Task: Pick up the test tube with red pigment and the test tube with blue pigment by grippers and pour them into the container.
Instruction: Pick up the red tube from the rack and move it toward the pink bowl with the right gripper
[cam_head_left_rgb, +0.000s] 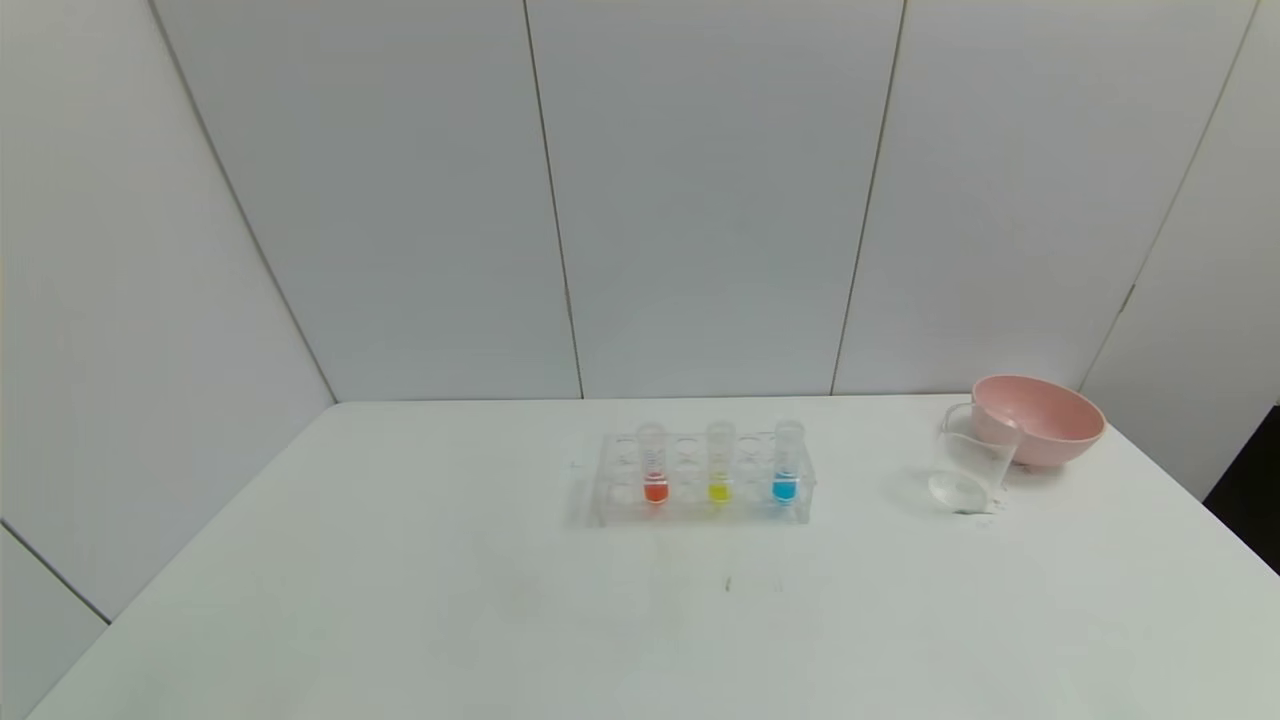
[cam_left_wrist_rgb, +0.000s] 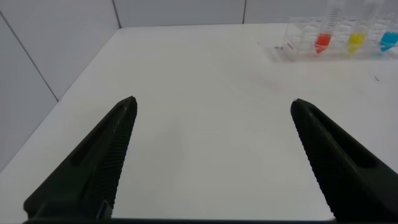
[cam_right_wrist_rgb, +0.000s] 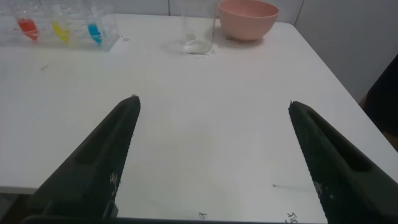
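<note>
The left gripper (cam_left_wrist_rgb: 211, 155) was held low over the near left part of the white counter (cam_head_left_rgb: 400, 600), its jaws spread wide with nothing between them; neither arm was visible in the head view. Toward the middle of the counter, a clear rack (cam_head_left_rgb: 700, 480) was seen, in which three tubes stood upright. At the left end of the row stood the test tube with red pigment (cam_head_left_rgb: 654, 465), its orange-red liquid settled at the base. A tube with yellow liquid (cam_head_left_rgb: 719, 465) was seated in the middle position, and the test tube with blue pigment (cam_head_left_rgb: 786, 465) stood at the right end. All three tubes were still seated in the rack and appeared untouched. To the right of the rack, well apart from it, the container (cam_head_left_rgb: 968, 465) stood upright on the counter, with no coloured liquid visible in it. A pink bowl (cam_head_left_rgb: 1040, 418) was placed just behind and to the right of the container. The right gripper (cam_right_wrist_rgb: 211, 158) was held over the near right part of the counter, its jaws likewise fully spread and holding nothing. It was judged that no step of the task had been completed: both tubes remained to be grasped, lifted from the rack, carried to the container and tipped into it.
</note>
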